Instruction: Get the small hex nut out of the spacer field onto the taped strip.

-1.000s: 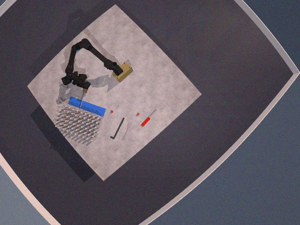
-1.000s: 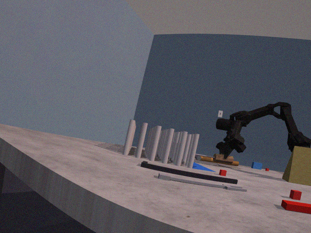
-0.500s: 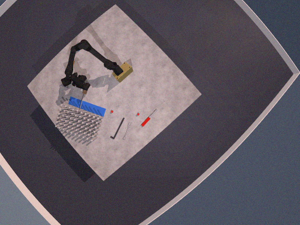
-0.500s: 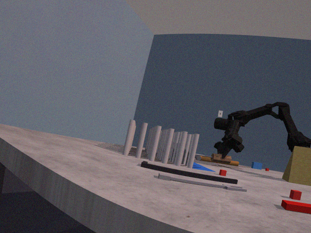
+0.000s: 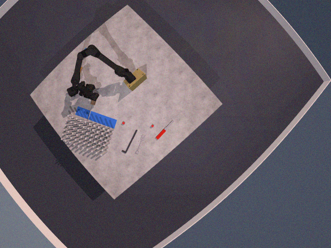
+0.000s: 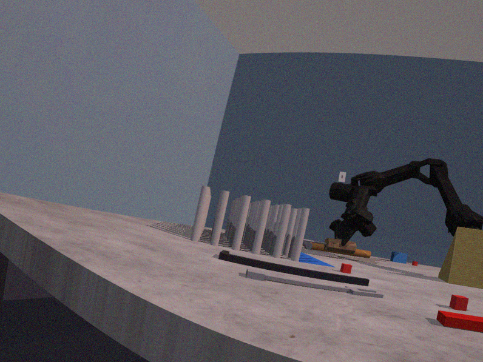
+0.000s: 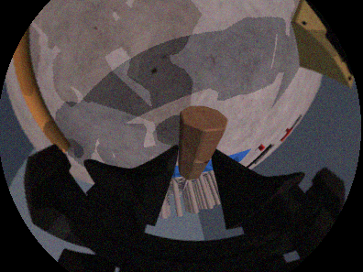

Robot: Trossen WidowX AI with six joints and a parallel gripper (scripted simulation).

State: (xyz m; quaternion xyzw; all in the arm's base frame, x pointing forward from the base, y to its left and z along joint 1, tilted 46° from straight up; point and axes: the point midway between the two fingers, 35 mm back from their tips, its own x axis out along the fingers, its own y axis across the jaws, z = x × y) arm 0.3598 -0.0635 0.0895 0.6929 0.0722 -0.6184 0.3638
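My gripper (image 5: 93,99) (image 6: 346,237) (image 7: 195,150) is shut on a hook tool with a brown wooden handle (image 5: 93,102) (image 6: 337,244) (image 7: 200,136). The tool's thin metal shaft (image 5: 89,112) reaches across the blue taped strip (image 5: 103,118) (image 6: 312,260) (image 7: 243,155) to the front edge of the field of standing grey spacers (image 5: 85,137) (image 6: 258,225) (image 7: 191,199). The gripper hangs low just behind the strip, on the side away from the spacers. The spacers I can see stand upright. The hex nut does not show in any view.
A black L-shaped key (image 5: 130,142) (image 6: 290,269), a grey wrench (image 5: 139,143) (image 6: 306,283) and a red-handled screwdriver (image 5: 161,133) (image 6: 459,321) lie right of the field. Two small red cubes (image 5: 123,123) (image 5: 151,126) lie nearby. The tan base block (image 5: 136,78) (image 6: 463,261) carries the arm.
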